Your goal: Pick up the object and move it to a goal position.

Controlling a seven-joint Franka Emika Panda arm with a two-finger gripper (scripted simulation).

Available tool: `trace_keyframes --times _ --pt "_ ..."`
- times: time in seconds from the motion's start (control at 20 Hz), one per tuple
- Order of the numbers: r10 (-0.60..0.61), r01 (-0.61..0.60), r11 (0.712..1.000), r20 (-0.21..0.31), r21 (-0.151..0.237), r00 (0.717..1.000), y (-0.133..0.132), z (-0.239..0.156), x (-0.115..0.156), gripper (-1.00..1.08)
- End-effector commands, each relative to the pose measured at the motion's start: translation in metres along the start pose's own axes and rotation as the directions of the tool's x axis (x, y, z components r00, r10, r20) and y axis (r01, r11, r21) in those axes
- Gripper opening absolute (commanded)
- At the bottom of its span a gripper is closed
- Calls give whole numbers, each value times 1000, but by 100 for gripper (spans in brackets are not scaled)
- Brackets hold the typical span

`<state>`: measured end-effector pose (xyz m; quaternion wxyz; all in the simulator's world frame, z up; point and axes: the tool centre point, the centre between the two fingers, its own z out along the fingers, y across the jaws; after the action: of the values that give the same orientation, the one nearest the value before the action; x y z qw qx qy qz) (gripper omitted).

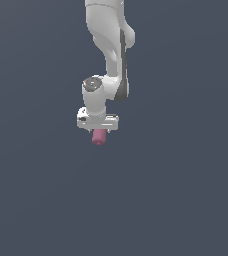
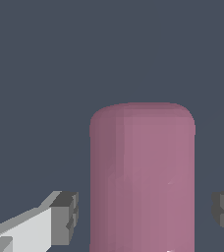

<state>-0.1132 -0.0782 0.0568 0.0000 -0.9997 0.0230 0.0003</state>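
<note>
In the exterior view my arm (image 1: 108, 45) hangs down from the top centre of the frame, and my gripper (image 1: 99, 131) sits a little above mid-frame. The pink cylinder (image 1: 99, 137) pokes out just under it, rounded end towards the bottom of the frame. I see no goal marker anywhere in this view, so I cannot judge where I must carry it.

In the wrist view the pink cylinder (image 2: 142, 177) fills the lower centre, standing between my two dark finger pads (image 2: 65, 216). There is a clear gap on each side, so my fingers stand apart and touch nothing. To do this well, I judge I should keep the cylinder centred between the pads, close evenly so neither pad shoves it sideways, and lift only once both pads bear.
</note>
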Motion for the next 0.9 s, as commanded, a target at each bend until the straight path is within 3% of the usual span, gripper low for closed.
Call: trace_keyframes --times 0.0,0.25,0.3,0.85 --pt "0 0 1000 -1 0 1000 0 9 0 100" --pt "0 0 1000 -1 0 1000 0 16 0 100" --pt "0 0 1000 -1 0 1000 0 16 0 -100" --pt "1 -1 1000 -2 0 1000 1 14 0 -100"
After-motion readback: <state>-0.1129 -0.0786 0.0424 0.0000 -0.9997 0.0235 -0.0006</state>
